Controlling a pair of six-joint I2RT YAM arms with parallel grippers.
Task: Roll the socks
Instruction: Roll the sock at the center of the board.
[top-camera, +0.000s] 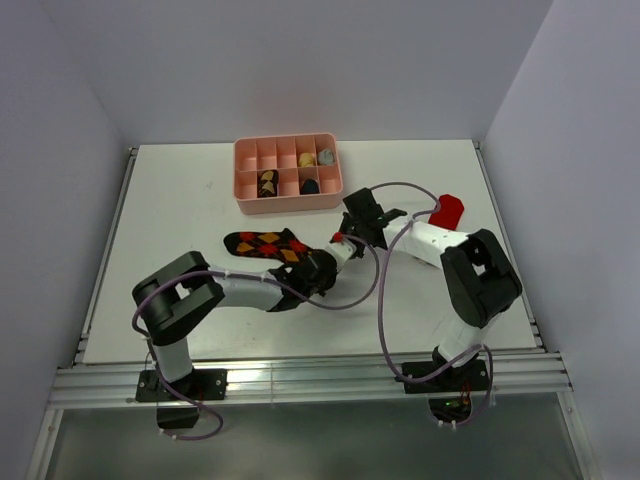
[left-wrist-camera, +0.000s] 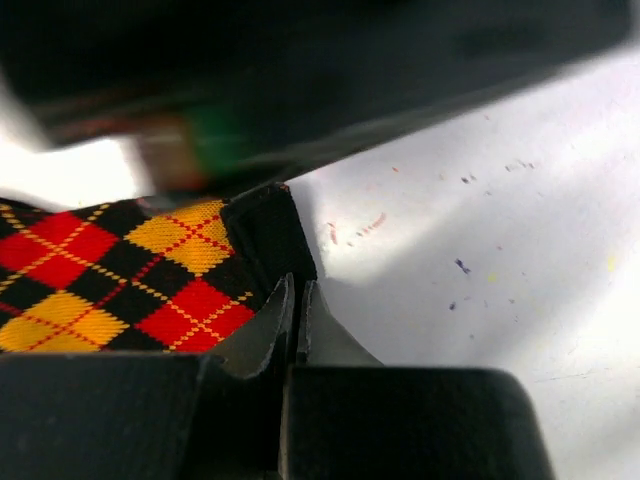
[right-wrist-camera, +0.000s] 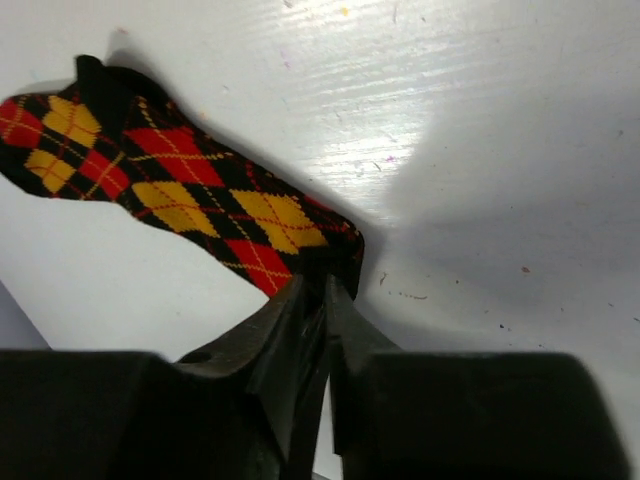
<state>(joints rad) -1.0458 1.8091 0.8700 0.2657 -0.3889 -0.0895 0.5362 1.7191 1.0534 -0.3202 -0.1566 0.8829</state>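
From above: an argyle sock (top-camera: 262, 243) lies flat, stretching left from the left gripper (top-camera: 322, 262) and the right gripper (top-camera: 345, 238), which meet at its end. A red sock (top-camera: 447, 211) lies well right of them. A pink tray (top-camera: 290, 204) sits beyond.

Left wrist: the left gripper (left-wrist-camera: 297, 300) is clenched at the sock's (left-wrist-camera: 120, 280) edge.

Right wrist: the right gripper (right-wrist-camera: 318, 290) has its jaws barely parted at the sock's (right-wrist-camera: 180, 190) end, and I cannot tell if it has a hold.

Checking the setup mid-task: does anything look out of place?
The red sock lies alone near the right edge of the table, partly behind the right arm, apart from the flat argyle sock. Nothing looks spilled or damaged.
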